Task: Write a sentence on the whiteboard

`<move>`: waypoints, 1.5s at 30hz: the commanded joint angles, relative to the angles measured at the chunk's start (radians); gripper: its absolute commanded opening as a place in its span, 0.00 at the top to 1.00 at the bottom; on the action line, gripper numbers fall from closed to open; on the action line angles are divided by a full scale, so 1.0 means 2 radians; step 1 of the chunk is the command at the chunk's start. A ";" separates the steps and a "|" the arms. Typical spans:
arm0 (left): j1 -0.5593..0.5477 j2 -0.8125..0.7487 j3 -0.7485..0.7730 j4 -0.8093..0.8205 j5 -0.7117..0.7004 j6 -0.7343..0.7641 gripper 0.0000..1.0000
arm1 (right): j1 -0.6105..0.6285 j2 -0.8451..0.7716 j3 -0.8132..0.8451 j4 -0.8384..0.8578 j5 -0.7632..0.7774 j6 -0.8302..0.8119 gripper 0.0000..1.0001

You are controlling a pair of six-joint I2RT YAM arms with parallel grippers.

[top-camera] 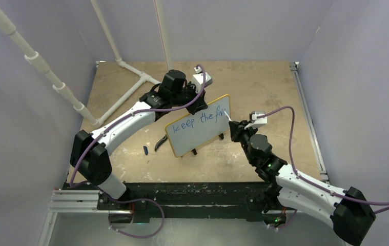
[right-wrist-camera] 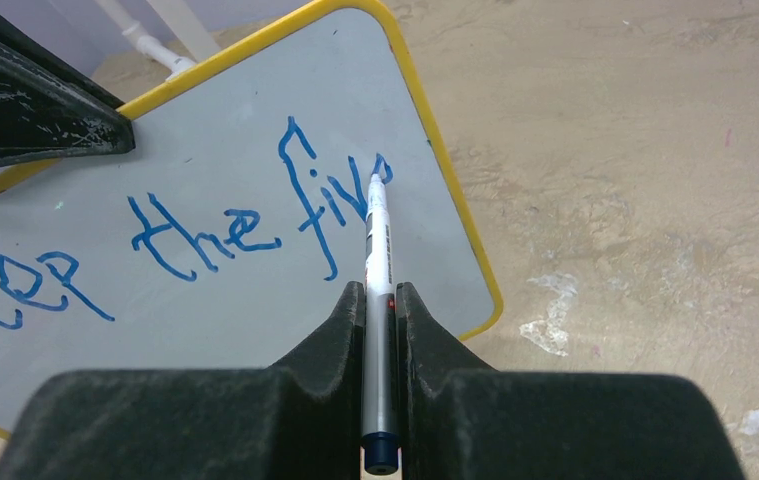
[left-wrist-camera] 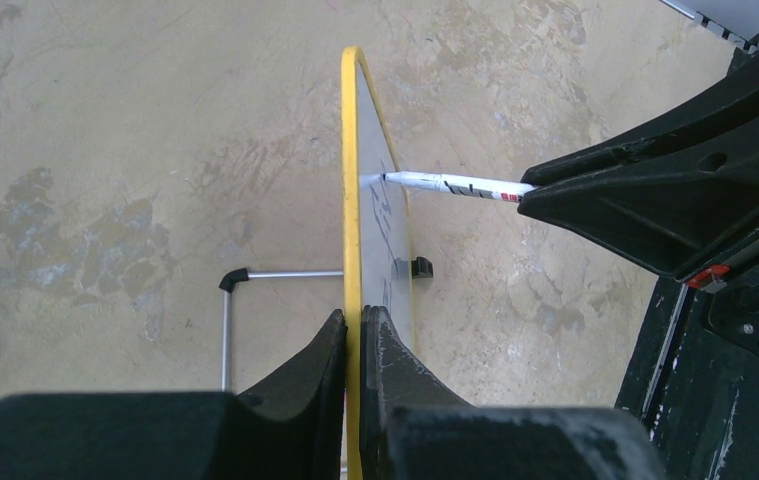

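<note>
The whiteboard (top-camera: pixel 195 141) stands on the table (top-camera: pixel 264 87), its yellow top edge pinched between the jaws of the left gripper (left-wrist-camera: pixel 353 328). The sentence (right-wrist-camera: pixel 205 240) so far reads "keep the fiv" in blue. The right gripper (right-wrist-camera: pixel 380 300) clamps a marker (right-wrist-camera: pixel 377 225) between its jaws. The marker's tip, out ahead of them, touches the board near its right end.

A tan, scuffed wooden tabletop (top-camera: pixel 264 87) is enclosed by pale lilac walls (top-camera: pixel 366 61) on the left, far and right sides. White plastic pipes (top-camera: pixel 125 95), joined at a tee, are laid across its far left corner. A thicker jointed white pipe (top-camera: pixel 38 62) is seen slanting along the left wall. A small dark blue object (top-camera: pixel 145 150) lies on the tabletop at the near left. A metal rail (top-camera: pixel 74 200) is fixed along the right edge.
</note>
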 commanded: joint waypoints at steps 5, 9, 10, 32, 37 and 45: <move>-0.004 -0.001 0.000 0.009 0.014 0.008 1.00 | 0.000 0.006 -0.002 -0.017 0.001 0.022 1.00; -0.003 -0.002 0.000 0.007 0.014 0.008 1.00 | 0.000 0.009 -0.001 -0.017 0.002 0.023 1.00; -0.004 -0.002 0.000 0.007 0.014 0.008 1.00 | 0.000 0.010 -0.001 -0.017 0.003 0.023 1.00; -0.003 0.000 -0.001 0.007 0.013 0.008 1.00 | -0.001 0.024 0.017 -0.005 0.039 0.021 1.00; -0.003 0.000 -0.001 0.007 0.014 0.008 1.00 | -0.001 0.025 0.020 -0.001 0.049 0.020 1.00; -0.003 -0.005 -0.004 0.009 0.011 0.008 1.00 | 0.000 0.024 0.020 0.002 0.052 0.017 1.00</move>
